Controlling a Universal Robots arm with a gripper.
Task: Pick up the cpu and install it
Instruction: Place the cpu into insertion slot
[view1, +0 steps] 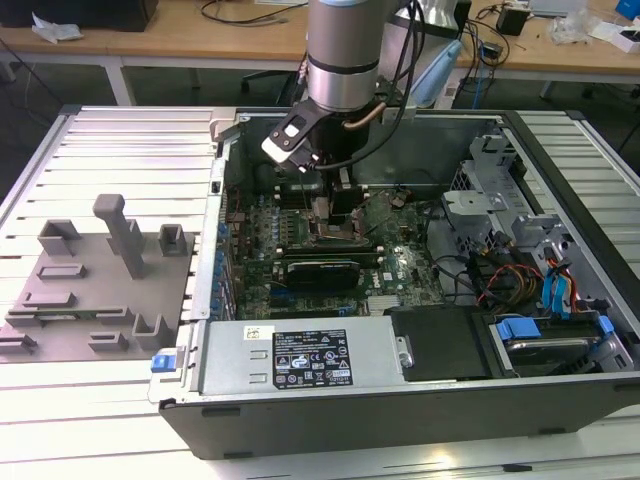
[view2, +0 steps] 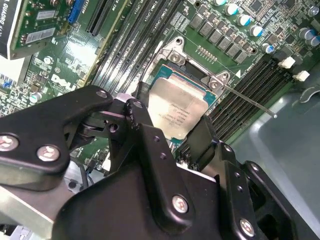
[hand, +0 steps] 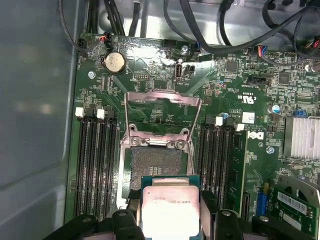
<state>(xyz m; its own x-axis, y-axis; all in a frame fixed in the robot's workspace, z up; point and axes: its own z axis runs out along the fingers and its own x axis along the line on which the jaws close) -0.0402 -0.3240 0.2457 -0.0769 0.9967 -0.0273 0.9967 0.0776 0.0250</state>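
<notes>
First wrist view gives the clearest reading: the gripper (hand: 170, 224) is clamped on the cpu (hand: 170, 210), with one black finger (hand: 129, 220) against one edge of the chip and the other finger against the opposite edge. The silvery top of the cpu faces the camera and the chip looks level, not tilted.

The dark socket (hand: 157, 167) on the motherboard (hand: 235, 100) lies open, and its metal frame (hand: 162, 102) is lifted up at the far side. The cpu hangs above the socket and partly covers the socket edge that lies away from the lifted frame, so I judge it not seated yet. Its sides run parallel with the sides of the socket, and the memory slots (hand: 97, 165) stand on both sides along the same direction.

In the second wrist view the cpu (view2: 179, 106) sits between the fingers, close above the socket and beside the thin lever (view2: 250, 102).

In the exterior view the gripper (view1: 335, 205) reaches down into the computer case (view1: 400, 400), well apart from the grey tray (view1: 60, 300).
</notes>
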